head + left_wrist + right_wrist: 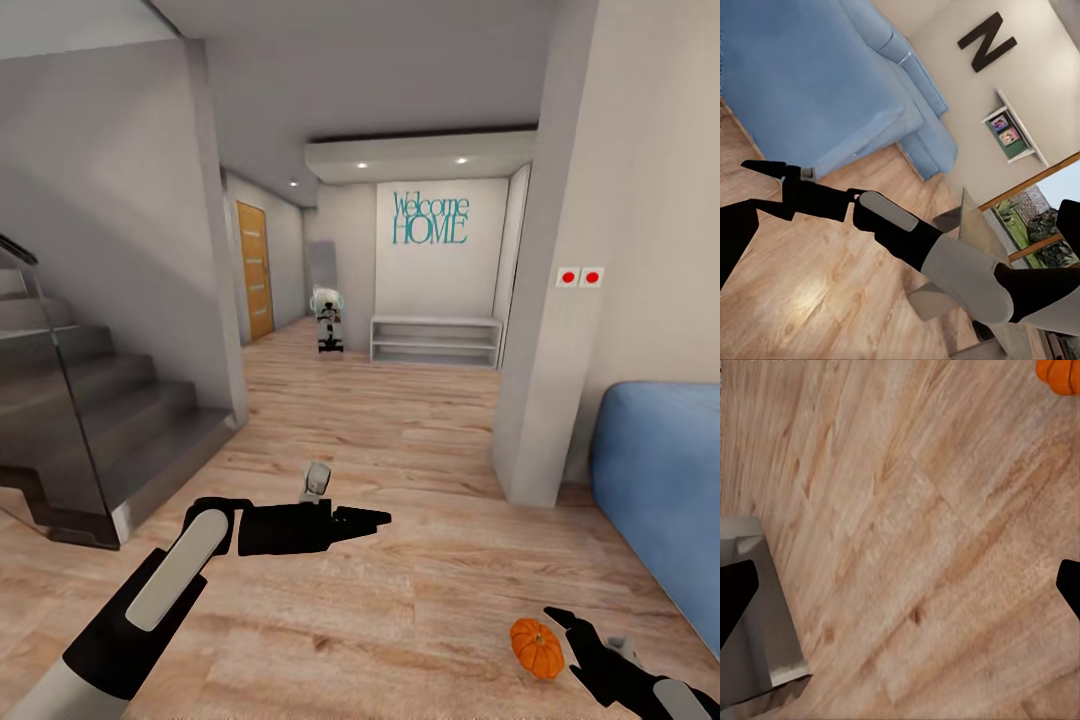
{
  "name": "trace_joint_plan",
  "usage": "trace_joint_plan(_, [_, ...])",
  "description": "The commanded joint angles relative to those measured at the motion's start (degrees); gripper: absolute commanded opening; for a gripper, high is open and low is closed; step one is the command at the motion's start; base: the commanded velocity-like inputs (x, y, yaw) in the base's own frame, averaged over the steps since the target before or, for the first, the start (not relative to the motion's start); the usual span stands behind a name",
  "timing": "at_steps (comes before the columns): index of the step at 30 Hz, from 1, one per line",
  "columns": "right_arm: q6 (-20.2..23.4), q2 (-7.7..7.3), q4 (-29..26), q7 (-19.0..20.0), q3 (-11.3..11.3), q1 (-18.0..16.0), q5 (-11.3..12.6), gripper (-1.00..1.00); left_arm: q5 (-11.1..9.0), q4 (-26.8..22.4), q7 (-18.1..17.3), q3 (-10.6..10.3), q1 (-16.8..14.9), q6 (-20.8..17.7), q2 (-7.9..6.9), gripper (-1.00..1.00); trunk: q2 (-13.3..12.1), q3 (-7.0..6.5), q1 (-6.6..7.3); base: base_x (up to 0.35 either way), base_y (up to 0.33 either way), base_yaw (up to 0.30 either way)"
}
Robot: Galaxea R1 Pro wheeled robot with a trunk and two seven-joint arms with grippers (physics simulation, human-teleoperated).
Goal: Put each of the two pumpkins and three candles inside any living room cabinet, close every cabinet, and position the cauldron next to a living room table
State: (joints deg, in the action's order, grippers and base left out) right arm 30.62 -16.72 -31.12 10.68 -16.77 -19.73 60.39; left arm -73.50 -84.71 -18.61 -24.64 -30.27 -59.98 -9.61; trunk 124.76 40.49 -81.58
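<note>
Pumpkin (537, 648) sits on the wood floor (400, 620) low at the head view's right, just beside the right gripper (580, 637), apparently not touching it; its orange edge also clips a corner of the right wrist view (1061, 376). Right gripper looks spread, one dark fingertip at each side of the wrist frame with bare planks between, holding nothing. Left gripper (370, 519) hangs out over the floor mid-frame, fingers spread wide apart, looks open and empty, though head view alone leaves some doubt. Blue sofa (660, 500) at right, stairs (100, 420) at left, hallway ahead with a white shelf unit (435, 340) under the Welcome HOME lettering. No cabinet, candles, cauldron or coffee table seen from the head camera. Handling guess: pumpkin is small, round, ribbed, likely light and stiff, so it could roll if nudged on the smooth planks. Best hold is probably across the widest middle with fingers set in the ribs, coming from above, not on the stem. Risk: a fingertip knocks it sideways before closing. Step in hand looks like lining up for the pickup; none of the items appear stowed yet.
</note>
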Motion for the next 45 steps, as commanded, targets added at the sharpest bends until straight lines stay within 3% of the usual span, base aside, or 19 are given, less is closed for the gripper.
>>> trace_joint_plan(1, [0.32, 0.03, -0.01, 0.19, -0.28, -0.05, 0.06, 1.00, 0.46, 0.00, -0.56, -0.03, -0.05, -0.02, -0.04, 1.00, 0.44, 0.25, -0.22, 0.000, 0.000, 0.000])
trace_joint_plan(31, [0.14, 0.02, -0.34, 1.13, -0.45, -0.05, 0.23, 1.00, 0.46, 0.02, -0.50, 0.07, -0.05, -0.02, 0.03, 1.00, 12.48, 5.59, -6.81, 0.000, 0.000, -0.001])
trace_joint_plan(45, [0.13, 0.02, -0.30, 2.80, -0.46, -0.05, 0.17, 1.00, 0.46, 0.01, -0.47, 0.03, -0.05, -0.02, 0.03, 1.00, 18.09, 7.23, -9.88, 0.000, 0.000, -0.184])
